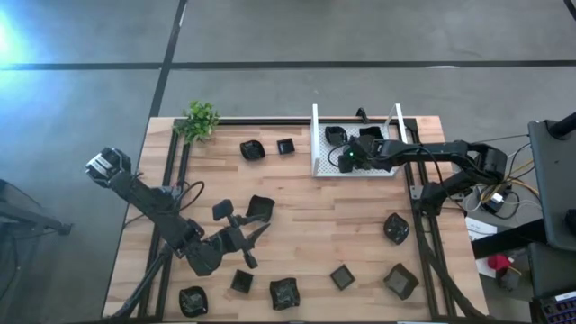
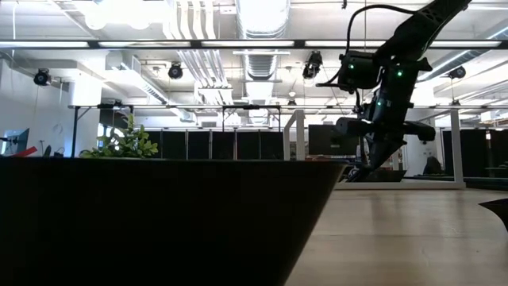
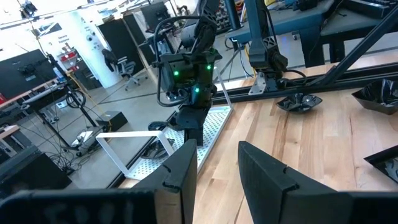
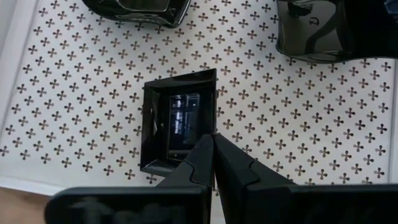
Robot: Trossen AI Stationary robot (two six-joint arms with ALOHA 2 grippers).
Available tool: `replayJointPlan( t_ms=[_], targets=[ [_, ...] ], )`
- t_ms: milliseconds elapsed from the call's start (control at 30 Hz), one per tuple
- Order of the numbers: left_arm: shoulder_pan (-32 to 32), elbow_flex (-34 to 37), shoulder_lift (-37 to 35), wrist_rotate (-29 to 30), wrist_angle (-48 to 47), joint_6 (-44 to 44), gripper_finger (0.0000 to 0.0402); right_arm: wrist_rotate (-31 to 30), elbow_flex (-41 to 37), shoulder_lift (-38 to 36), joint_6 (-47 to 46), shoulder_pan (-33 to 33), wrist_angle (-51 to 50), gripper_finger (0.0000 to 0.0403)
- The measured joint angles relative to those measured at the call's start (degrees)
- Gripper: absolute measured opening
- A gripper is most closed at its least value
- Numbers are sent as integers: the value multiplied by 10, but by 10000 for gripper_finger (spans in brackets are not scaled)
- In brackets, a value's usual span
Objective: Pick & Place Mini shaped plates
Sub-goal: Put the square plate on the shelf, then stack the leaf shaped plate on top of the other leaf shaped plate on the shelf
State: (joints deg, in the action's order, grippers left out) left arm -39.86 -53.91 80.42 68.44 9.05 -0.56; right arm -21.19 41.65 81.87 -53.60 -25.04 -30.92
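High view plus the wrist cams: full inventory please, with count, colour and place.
mini plates on the table: about nine, glossy black, two near the back edge, one mid-left, the rest scattered along the front and right
mini plates in the tray: three showing, glossy black, one square under the right gripper, two beyond it
tray: one, white perforated, upright side walls, back right of the table
plant: one, green, back-left corner
table: one, light wood
left gripper: one, dark, open, over the front-left of the table, holding nothing
right gripper: one, dark, shut, over the tray, tips at the square plate's edge
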Motion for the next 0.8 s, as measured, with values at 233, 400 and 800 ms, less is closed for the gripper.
replayJointPlan(
  t_ms=[233,400,800],
  targets=[
    [0,0,0,0,0,0,113,-12,0,0,-3,0,0,9],
    [0,0,0,0,0,0,113,-13,0,0,-3,0,0,16],
    [0,0,0,0,0,0,113,-13,0,0,11,0,0,71]
  ],
)
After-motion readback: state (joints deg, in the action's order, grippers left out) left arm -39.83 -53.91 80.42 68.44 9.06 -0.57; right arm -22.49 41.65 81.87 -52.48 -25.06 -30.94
